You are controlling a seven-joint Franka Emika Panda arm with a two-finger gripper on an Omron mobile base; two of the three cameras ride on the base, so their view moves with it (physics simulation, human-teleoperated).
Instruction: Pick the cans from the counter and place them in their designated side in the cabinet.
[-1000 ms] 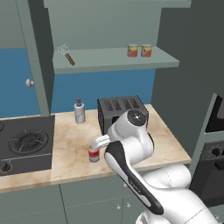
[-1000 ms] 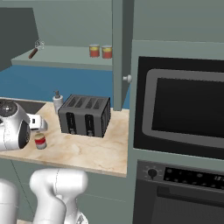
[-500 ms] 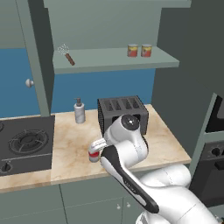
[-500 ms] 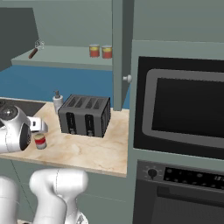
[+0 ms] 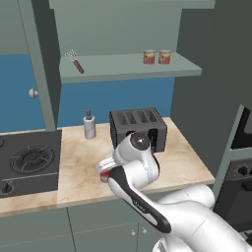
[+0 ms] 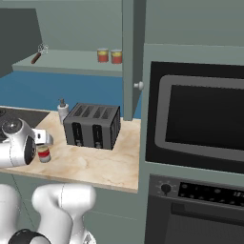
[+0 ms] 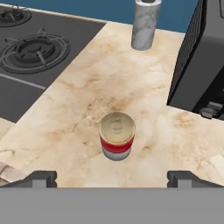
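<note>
We hover our two-finger gripper [image 7: 112, 177], jaws wide apart and empty | small red tin can with pale band [image 7: 116, 136] stands upright on the beige marble counter [image 7: 87, 96], left of the black toaster [image 7: 202, 65] | rigid, light, smooth-sided, so we'd pinch mid-body.

A can [image 7: 116, 135] is set upright on the counter [image 7: 131, 92], with the stove top [image 7: 30, 57] to its left and the toaster [image 7: 199, 65] to its right. A bottle [image 7: 145, 22] is placed farther back, between stove top and toaster. Two more cans [image 5: 156, 56] are seen side by side on the cabinet shelf [image 5: 128, 66] above, with a whisk [image 5: 75, 61] laid well to their left.
</note>
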